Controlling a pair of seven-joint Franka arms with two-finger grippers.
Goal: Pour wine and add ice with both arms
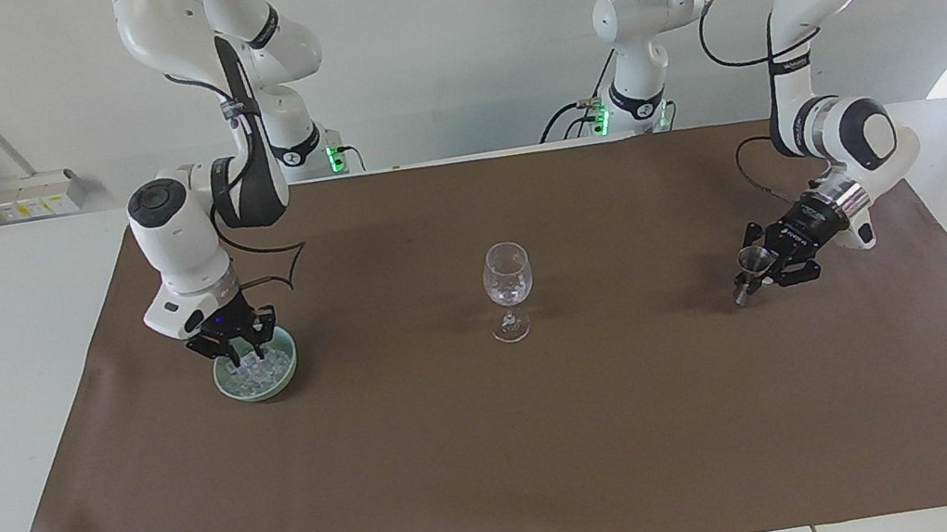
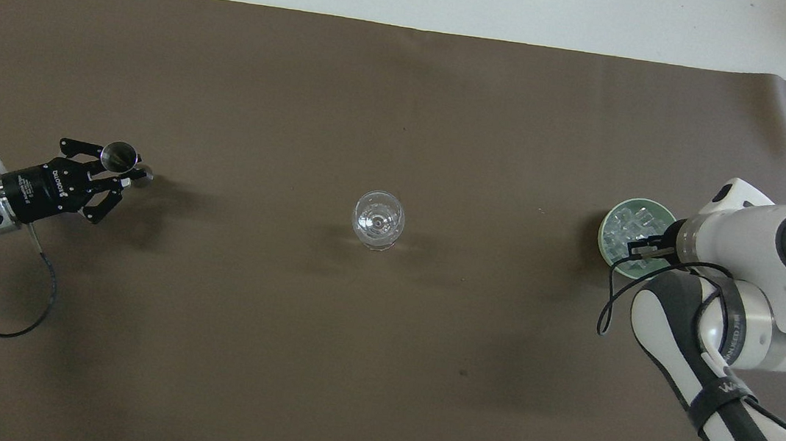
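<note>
Right now your left gripper (image 1: pixel 761 270) is clamped on a small metal measuring cup (image 1: pixel 751 264), holding it tilted just above the brown mat (image 1: pixel 501 450) toward the left arm's end of the table. Your right gripper (image 1: pixel 240 348) is down inside the green bowl (image 1: pixel 258 383), its fingertips drawn in among the ice (image 1: pixel 259 369), though you cannot tell from either view whether a cube sits between them. Between the two grippers, well apart from each, the wine glass (image 1: pixel 508 284) stands upright on the mat.
</note>
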